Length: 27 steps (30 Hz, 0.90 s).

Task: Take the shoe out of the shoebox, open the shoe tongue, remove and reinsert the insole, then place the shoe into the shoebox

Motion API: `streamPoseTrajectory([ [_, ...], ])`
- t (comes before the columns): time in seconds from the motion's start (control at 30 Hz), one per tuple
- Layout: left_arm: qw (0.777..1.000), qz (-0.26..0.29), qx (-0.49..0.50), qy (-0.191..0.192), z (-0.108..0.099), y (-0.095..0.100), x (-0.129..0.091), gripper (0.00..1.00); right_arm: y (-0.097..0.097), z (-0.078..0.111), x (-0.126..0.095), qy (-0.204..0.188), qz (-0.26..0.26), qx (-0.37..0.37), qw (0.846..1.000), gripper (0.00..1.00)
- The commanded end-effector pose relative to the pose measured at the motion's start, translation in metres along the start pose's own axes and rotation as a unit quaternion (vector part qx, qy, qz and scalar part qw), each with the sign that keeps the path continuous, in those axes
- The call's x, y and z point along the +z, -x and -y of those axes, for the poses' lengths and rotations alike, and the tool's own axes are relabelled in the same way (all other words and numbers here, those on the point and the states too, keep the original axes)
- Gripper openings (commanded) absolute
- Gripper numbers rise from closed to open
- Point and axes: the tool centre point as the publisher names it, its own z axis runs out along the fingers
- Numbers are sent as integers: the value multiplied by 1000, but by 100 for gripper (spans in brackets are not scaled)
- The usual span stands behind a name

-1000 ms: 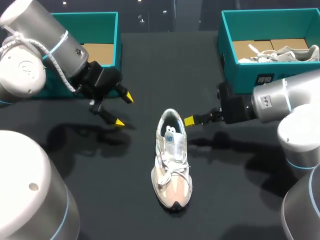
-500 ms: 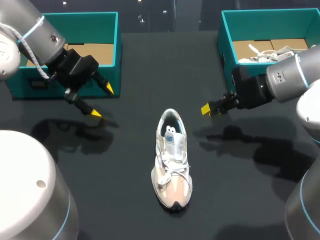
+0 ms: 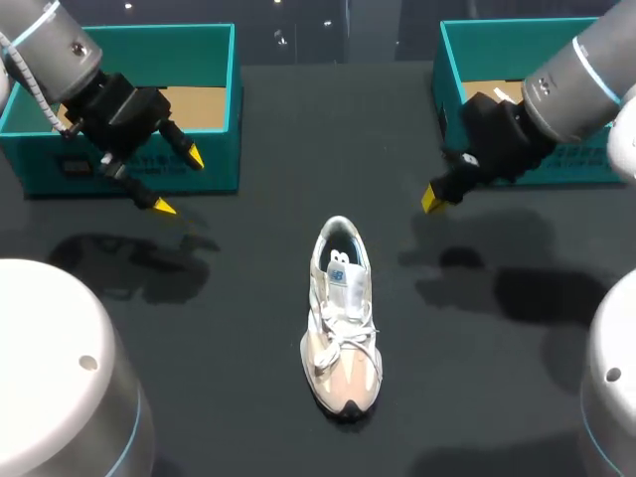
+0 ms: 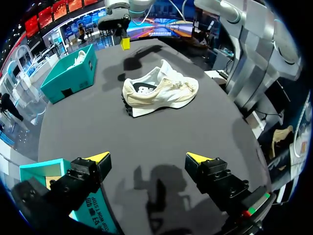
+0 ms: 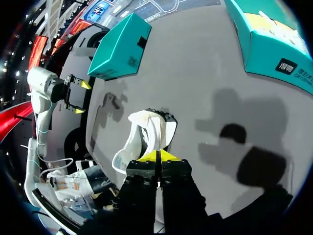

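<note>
Change, left arm: over the last second it has pulled back from the shoe (image 3: 343,318) toward the left box (image 3: 214,159).
Change, right arm: it has drawn away from the shoe's heel and back toward the right box (image 3: 452,89).
Change, shoe: same spot and same heading as before.
Left gripper (image 3: 179,182): fingers spread wide with nothing between them. It hangs in front of the left box's near wall; in the left wrist view (image 4: 148,157) a corner of that box (image 4: 39,171) sits just beside one finger.
Right gripper (image 3: 433,197): fingers pressed together on nothing, the two yellow tips meeting in the right wrist view (image 5: 159,155). It is just off the near corner of the right box, pointing down and toward the middle of the table (image 3: 298,149).
Shoe, place: on the table between the two boxes, nearer the robot than either, well apart from both grippers. It stands upright on its sole.
Shoe, axis: the long axis runs near to far across the table, slightly slanted. The toe points at the robot and the heel at the far edge.
Shoe, wrist views: ahead of the left gripper and side-on (image 4: 161,90); ahead of the right gripper's tips (image 5: 146,132).
Right box, contents: a second shoe (image 4: 80,58), pale.
</note>
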Motion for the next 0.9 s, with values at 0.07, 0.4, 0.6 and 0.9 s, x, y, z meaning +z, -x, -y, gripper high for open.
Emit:
streamPoseTrajectory([
  [0.07, 1000, 1, 0, 1, 0, -2, 0, 100, -3, -4, -1, -37, 40, 1, 999, 0],
  [0.4, 993, -49, 100, 46, -17, 21, -20, 100, -36, 8, 19, -3, 118, 34, 992, 0],
  [0.6, 983, -68, 158, 57, -26, 34, -43, 100, -52, 13, 36, 13, 164, 61, 985, 0],
  [0.9, 973, -91, 205, 56, -34, 35, -60, 100, -63, 18, 40, 30, 185, 75, 979, 0],
])
